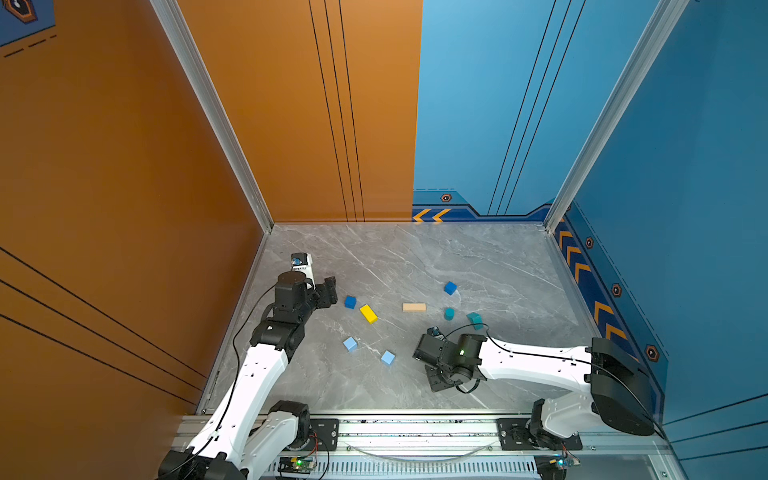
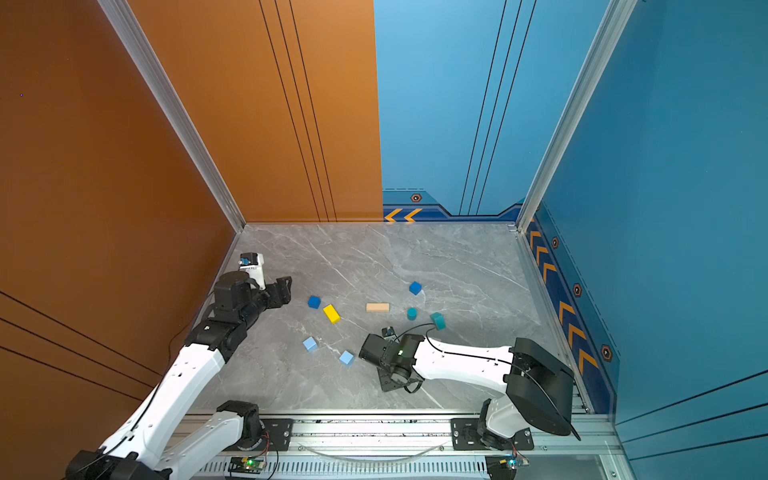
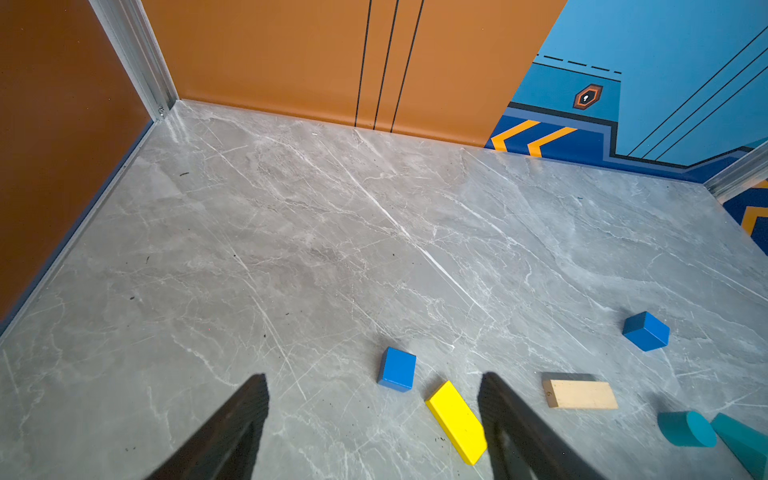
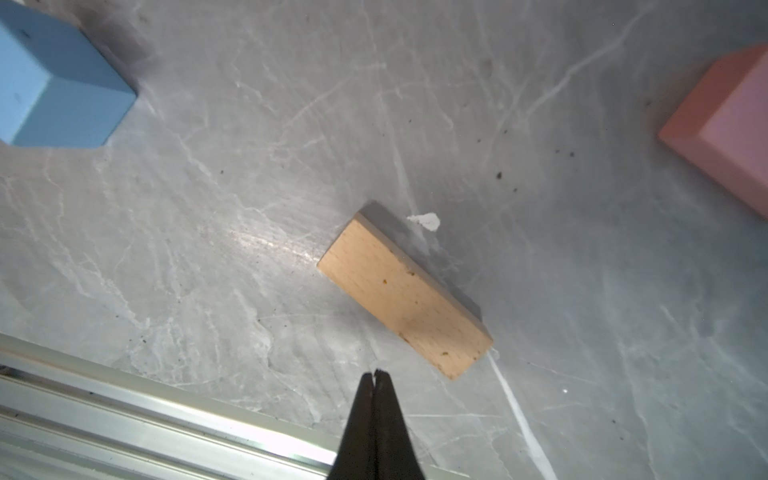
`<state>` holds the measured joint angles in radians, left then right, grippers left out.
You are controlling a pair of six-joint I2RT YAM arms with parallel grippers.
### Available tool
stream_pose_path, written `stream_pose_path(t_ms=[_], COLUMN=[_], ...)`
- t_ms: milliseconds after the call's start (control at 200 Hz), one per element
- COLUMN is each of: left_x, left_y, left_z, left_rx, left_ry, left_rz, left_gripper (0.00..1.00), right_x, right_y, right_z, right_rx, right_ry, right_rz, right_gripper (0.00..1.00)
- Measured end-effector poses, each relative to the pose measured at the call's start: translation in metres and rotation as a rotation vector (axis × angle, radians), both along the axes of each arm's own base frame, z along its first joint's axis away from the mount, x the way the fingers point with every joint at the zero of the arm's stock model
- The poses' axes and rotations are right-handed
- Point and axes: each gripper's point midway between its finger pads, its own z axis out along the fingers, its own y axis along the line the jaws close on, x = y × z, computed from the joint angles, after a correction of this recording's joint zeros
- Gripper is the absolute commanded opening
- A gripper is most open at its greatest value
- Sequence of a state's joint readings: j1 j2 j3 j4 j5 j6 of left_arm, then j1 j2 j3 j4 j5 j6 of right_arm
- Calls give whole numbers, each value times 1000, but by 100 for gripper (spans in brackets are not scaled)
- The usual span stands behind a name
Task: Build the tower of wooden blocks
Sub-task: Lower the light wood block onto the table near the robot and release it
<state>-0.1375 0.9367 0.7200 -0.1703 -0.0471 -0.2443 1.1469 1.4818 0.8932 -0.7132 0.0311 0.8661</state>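
Timber ahead! The tan plank (image 4: 405, 297) lies flat just beyond the right gripper (image 4: 376, 375), pinched closed on nothing; the left gripper (image 3: 374, 379) gapes wide, yellow bar (image 3: 456, 420) close ahead.

Plank (image 1: 414, 307) between bar (image 1: 368, 313) and cylinder (image 1: 449, 313)

Ten wood blocks (image 1: 414, 307), two robot arms (image 1: 257, 374)

This is a robotics lab test cell. A grey marble-patterned tabletop (image 1: 415, 257) is boxed in by printed orange wall panels (image 1: 124, 145) and blue wall panels (image 1: 498, 104) on aluminium corner posts (image 1: 216, 116). A white-and-black left arm (image 1: 257, 374) and right arm (image 1: 536, 365) are mounted on an aluminium rail (image 1: 415, 428) along the tabletop's near edge, beside a bare circuit board (image 1: 297, 463).
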Motion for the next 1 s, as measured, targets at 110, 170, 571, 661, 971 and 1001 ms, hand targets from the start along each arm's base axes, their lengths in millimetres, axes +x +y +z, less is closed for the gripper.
stream_pose_path(t_ms=[110,170,571,661,971,1001], left_x=[0,0,0,1,3,4], left_y=[0,0,0,0,0,0], left_z=[1,1,0,-3,-11,-11], left_rx=[-1,-1,0,1,5,5], left_ry=[-2,-2,0,8,34,35], left_rz=[0,0,1,1,1,1], left_gripper=[81,81,81,81,81,81], right_x=[0,-1,11,16,34,35], right_y=[3,4,-10,-12,-9,-9], right_z=[-7,-13,-31,-31,-32,-32], right_rx=[5,-1,-30,-29,-25,-25], right_ry=[11,21,65,71,69,69], right_rz=[-2,-1,-68,-77,-73,-71], right_gripper=[0,0,0,0,0,0])
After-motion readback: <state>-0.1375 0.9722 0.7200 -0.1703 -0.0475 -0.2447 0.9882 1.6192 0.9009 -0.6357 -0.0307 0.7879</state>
